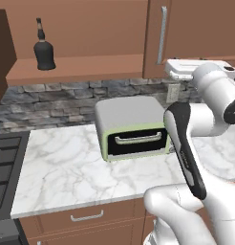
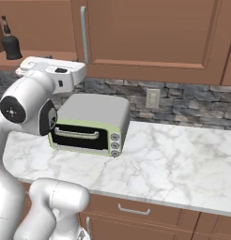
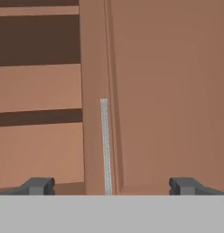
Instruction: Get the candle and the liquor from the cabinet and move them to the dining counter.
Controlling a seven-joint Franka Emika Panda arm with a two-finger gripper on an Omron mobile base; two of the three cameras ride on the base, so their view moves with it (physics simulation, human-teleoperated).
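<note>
The liquor [image 1: 44, 50], a small black bottle with a thin neck, stands on the wooden shelf [image 1: 76, 67] of the open cabinet section at upper left, also seen as the liquor [image 2: 11, 43]. My gripper [image 3: 112, 186] is open, fingertips [image 3: 38, 185] wide apart, with nothing between them. It faces the closed cabinet door [image 3: 168, 91] and its vertical silver handle [image 3: 104, 145] at close range. My white hand [image 1: 181, 69] hovers at the lower edge of that door, well right of the bottle. The candle and the dining counter are out of view.
A green-and-grey toaster oven [image 1: 131, 129] sits on the marble worktop [image 1: 62, 172] below the hand. A stove [image 1: 5, 167] lies at the left. A stone backsplash with an outlet [image 2: 151, 98] runs behind. Drawers [image 1: 86, 217] sit under the worktop.
</note>
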